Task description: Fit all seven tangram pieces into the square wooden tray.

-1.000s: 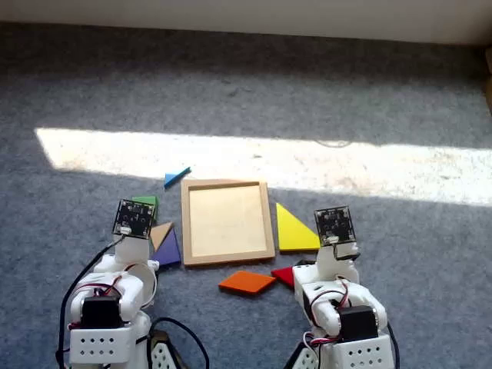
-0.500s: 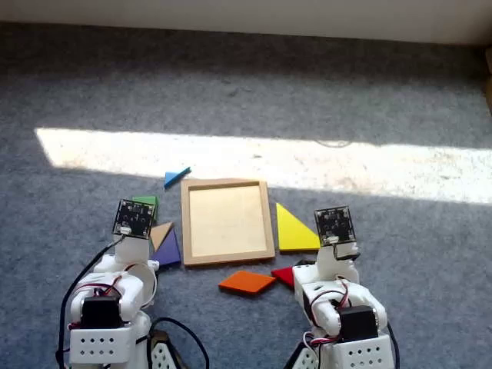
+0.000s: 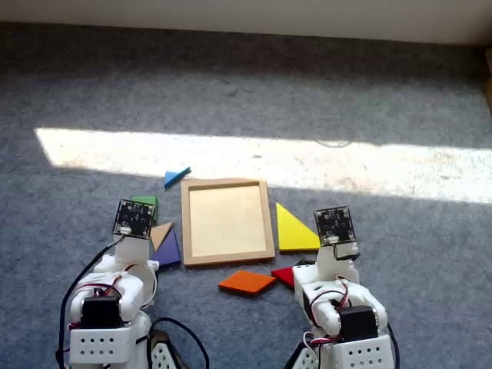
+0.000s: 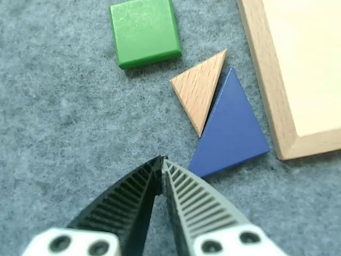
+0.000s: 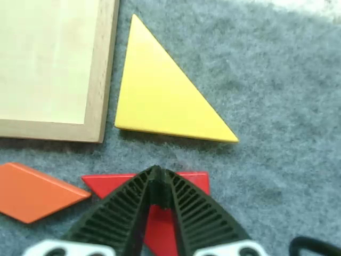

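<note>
Seven tangram pieces loose on grey carpet (image 3: 384,92), all outside square wooden tray (image 3: 223,183), which sits lower centre of high view.

- Lower left: left gripper (image 4: 161,162) pressed together, holding nothing, tips near corner of dark blue triangle (image 4: 229,130).
- Green square (image 3: 144,204) and pale wooden triangle (image 3: 160,233) left of tray, wooden one just beside dark blue triangle.
- Small light blue triangle (image 3: 176,177) off tray's upper left corner.
- Orange parallelogram (image 3: 246,282) below tray.
- Red triangle (image 3: 283,274) right of it, under right gripper (image 5: 158,176), pressed together, empty.
- Yellow triangle (image 3: 294,229) just right of tray.
</note>
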